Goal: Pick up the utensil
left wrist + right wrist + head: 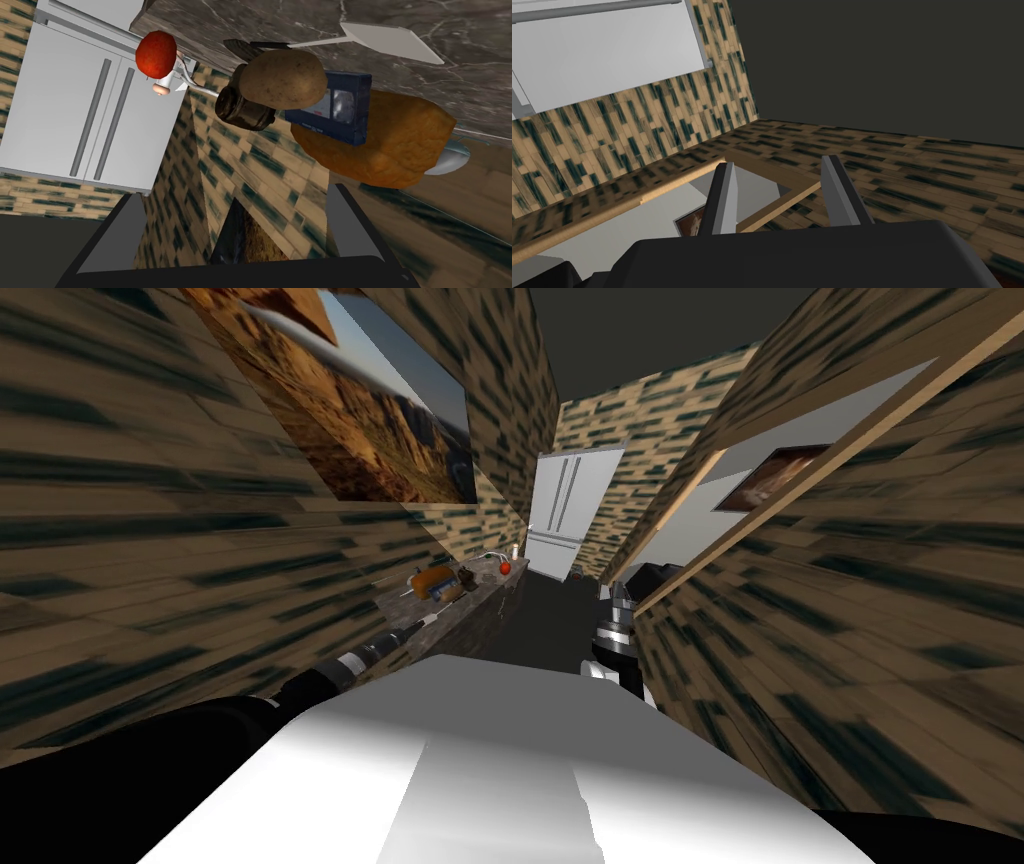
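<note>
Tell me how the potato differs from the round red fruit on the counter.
The potato is dull brown and speckled; the red fruit is bright red. The potato is oblong, the red fruit nearly round. The potato lies beside a dark blue cassette, while the red fruit sits apart, nearer the fridge. Both rest on the marbled counter.

A brown potato [282,80], dark blue video cassette [332,107] and orange-brown crusty loaf [395,145] crowd the marbled grey stone counter [465,75] near the left gripper [236,192]; bare counter lies free around the flat white spatula [385,39] on their near side.
</note>
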### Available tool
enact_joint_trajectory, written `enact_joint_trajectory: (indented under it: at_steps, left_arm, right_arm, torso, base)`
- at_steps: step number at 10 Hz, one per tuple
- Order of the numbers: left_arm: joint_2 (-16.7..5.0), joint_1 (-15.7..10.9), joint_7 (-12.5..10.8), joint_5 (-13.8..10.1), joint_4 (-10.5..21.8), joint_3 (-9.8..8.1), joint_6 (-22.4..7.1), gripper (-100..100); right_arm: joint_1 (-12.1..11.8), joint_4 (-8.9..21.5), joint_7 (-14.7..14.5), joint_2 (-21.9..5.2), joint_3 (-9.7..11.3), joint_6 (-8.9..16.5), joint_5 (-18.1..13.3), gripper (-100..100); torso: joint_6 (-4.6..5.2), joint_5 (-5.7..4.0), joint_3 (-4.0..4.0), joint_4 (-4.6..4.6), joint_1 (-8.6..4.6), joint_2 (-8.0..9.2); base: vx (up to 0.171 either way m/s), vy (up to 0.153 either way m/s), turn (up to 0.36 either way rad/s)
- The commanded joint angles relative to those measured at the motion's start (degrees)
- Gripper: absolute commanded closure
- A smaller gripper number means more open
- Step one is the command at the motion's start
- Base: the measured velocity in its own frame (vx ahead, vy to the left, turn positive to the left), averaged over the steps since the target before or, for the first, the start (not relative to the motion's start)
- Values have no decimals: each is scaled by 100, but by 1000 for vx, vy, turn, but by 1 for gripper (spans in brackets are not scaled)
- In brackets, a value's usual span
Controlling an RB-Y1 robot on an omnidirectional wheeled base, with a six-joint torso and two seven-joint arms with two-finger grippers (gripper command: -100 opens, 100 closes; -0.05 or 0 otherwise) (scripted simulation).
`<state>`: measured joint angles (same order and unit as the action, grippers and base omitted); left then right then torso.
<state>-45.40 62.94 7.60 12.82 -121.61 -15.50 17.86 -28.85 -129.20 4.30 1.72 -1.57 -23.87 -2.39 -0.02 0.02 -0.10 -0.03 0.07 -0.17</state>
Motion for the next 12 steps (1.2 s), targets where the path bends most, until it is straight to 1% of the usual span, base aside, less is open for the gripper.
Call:
enact_joint_trajectory:
  at_steps: [1, 2, 3, 4, 5, 6, 7, 8, 9, 10, 11, 12]
  left_arm:
    - [-286, 271, -23, 84, 105, -89, -68, -100]
    - [-367, 271, -23, 84, 105, -89, -68, -100]
    - [-564, 482, -51, 161, 184, -145, -158, -100]
    - [-675, 482, -51, 161, 184, -145, -158, -100]
    - [-866, 691, -86, 240, 260, -197, -243, -100]
    - [-982, 691, -86, 240, 260, -197, -243, -100]
    - [-1198, 897, -128, 319, 333, -243, -325, -100]
    - [-1287, 897, -128, 319, 333, -243, -325, -100]
    - [-1469, 1098, -176, 398, 403, -285, -403, -100]
    - [-1588, 1098, -176, 398, 403, -285, -403, -100]
    - [-1790, 1294, -230, 477, 469, -321, -476, -100]
    - [-1884, 1294, -230, 477, 469, -321, -476, -100]
  right_arm:
    - [0, 0, 0, 0, 0, 0, 0, 0]
    - [0, 0, 0, 0, 0, 0, 0, 0]
    - [0, 0, 0, 0, 0, 0, 0, 0]
    - [0, 0, 0, 0, 0, 0, 0, 0]
    - [0, 0, 0, 0, 0, 0, 0, 0]
    - [0, 0, 0, 0, 0, 0, 0, 0]
    - [0, 0, 0, 0, 0, 0, 0, 0]
    - [0, 0, 0, 0, 0, 0, 0, 0]
    - [0, 0, 0, 0, 0, 0, 0, 0]
    - [0, 0, 0, 0, 0, 0, 0, 0]
    - [-1, 0, 0, 0, 0, 0, 0, 0]
    - [0, 0, 0, 0, 0, 0, 0, 0]
  torso:
    - [0, 0, 0, 0, 0, 0]
    - [2, 0, 0, 0, 0, -1]
    - [0, 0, -1, 0, 0, -2]
    - [2, 0, -3, -1, 1, -6]
    - [1, 0, -3, -1, -1, -6]
    - [3, 0, -5, -2, -2, -8]
    - [-1, 0, -3, -1, -2, -6]
    - [1, 0, -4, -2, -1, -8]
    - [0, 0, -5, -2, -3, -8]
    - [2, -1, -6, -2, -5, -11]
    - [0, -1, -6, -2, -5, -11]
    - [1, -1, -8, -3, -4, -13]
  base:
    - [29, 12, -147]
    - [28, 14, -54]
    - [42, 15, -116]
    - [36, 12, -70]
    - [44, 6, -143]
    - [33, 10, -52]
    - [45, 14, -116]
    - [41, 8, -56]
    - [49, 1, -115]
    - [47, 7, -59]
    - [57, 7, -101]
    - [45, 8, -60]
